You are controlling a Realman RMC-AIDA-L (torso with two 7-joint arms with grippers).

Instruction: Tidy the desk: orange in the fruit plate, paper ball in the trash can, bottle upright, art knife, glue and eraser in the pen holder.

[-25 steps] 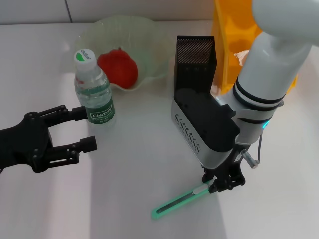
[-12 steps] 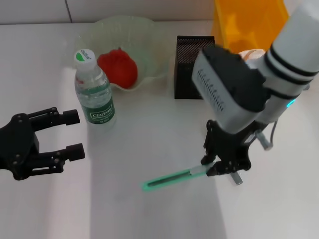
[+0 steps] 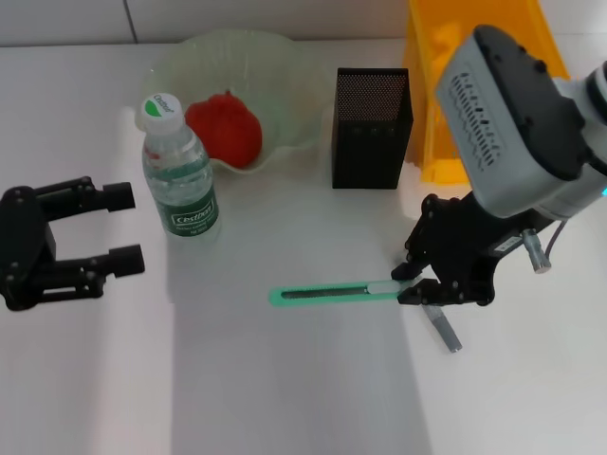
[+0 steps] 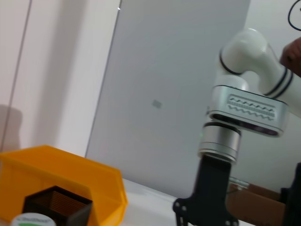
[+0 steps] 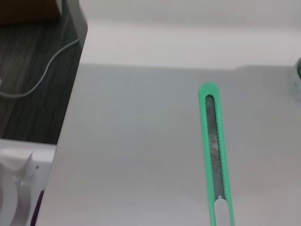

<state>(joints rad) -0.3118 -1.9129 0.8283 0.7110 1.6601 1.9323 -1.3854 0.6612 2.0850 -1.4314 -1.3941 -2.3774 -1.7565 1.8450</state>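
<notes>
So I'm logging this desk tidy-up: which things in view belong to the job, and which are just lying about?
Job:
- green art knife, held by the right gripper
- black pen holder
- upright bottle
- fruit plate
- yellow trash can

Lying about:
- small grey stick on the desk; left gripper empty

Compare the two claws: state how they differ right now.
The right claw is shut on the green art knife, held out level, near the black pen holder; the left claw is open and empty, beside the upright bottle. Both are black and well above the white desk.
</notes>
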